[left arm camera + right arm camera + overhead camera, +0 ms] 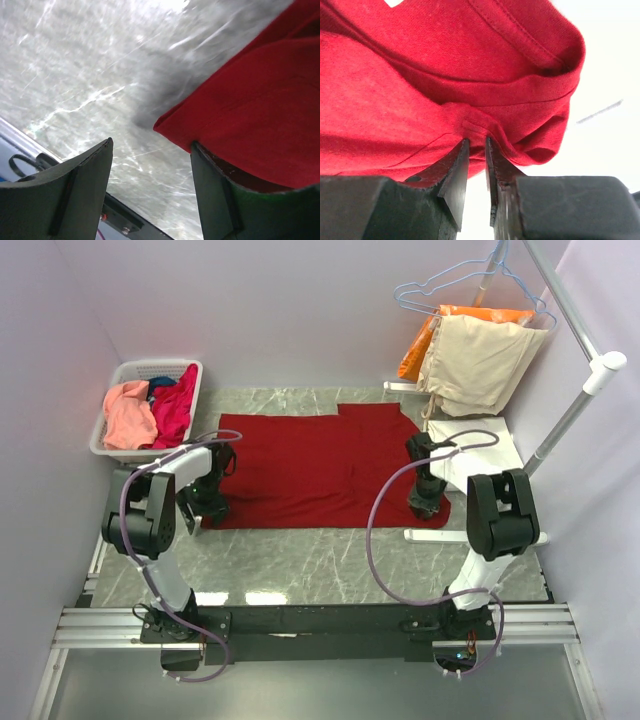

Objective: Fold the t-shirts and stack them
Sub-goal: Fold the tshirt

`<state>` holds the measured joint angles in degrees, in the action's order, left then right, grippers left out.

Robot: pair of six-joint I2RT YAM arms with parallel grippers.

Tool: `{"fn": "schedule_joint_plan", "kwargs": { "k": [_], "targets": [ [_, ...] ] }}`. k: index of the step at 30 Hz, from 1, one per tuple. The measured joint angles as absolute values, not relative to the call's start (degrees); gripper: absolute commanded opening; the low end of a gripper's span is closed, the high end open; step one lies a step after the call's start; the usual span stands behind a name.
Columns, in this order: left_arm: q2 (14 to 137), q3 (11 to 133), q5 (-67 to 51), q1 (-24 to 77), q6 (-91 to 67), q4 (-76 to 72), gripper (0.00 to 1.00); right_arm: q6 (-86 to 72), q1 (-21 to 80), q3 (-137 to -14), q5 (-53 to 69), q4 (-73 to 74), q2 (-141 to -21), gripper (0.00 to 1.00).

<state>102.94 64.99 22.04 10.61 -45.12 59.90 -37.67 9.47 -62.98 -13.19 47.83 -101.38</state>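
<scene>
Left gripper (pixel 151 145): open at the lower left corner of the dark red t-shirt (pixel 320 465); the cloth reaches only one finger, so closing now may miss it.
Dark red t-shirt: lies flat in the centre of the top view; an uneven lift may skew the fold.
Right gripper (pixel 478 141): closed on a thin fold at the lower right corner; this pinch may slip.

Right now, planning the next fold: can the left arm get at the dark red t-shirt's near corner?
Probably yes. The left end effector hangs open right at the corner of the dark red t-shirt; nothing stands between them.
</scene>
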Motion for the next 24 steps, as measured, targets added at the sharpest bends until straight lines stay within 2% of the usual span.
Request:
{"fn": "schedule_joint_plan", "kwargs": {
  "k": [9, 13, 17, 19, 24],
  "targets": [
    [99.1, 60.3, 24.3, 10.9, -46.6, 63.0, 0.69, -37.6, 9.4, -54.7, -12.6, 48.8, -94.3, 0.25],
    [98.1, 62.1, 25.6, 10.9, -47.2, 64.7, 0.69, -37.5, 9.4, -54.7, -12.9, 49.2, -91.3, 0.28],
    [97.4, 71.9, 26.3, 10.9, -47.0, 66.0, 0.70, -37.0, 9.3, -60.1, -13.2, 51.2, -87.1, 0.32],
    [97.3, 79.0, 26.3, 10.9, -46.3, 65.3, 0.70, -36.5, 9.3, -65.2, -13.6, 51.0, -86.1, 0.38],
    [100.8, 92.7, 24.9, 10.8, -44.5, 61.3, 0.67, -35.1, 9.1, -78.1, -13.7, 47.7, -90.1, 0.39]
  ]
}}
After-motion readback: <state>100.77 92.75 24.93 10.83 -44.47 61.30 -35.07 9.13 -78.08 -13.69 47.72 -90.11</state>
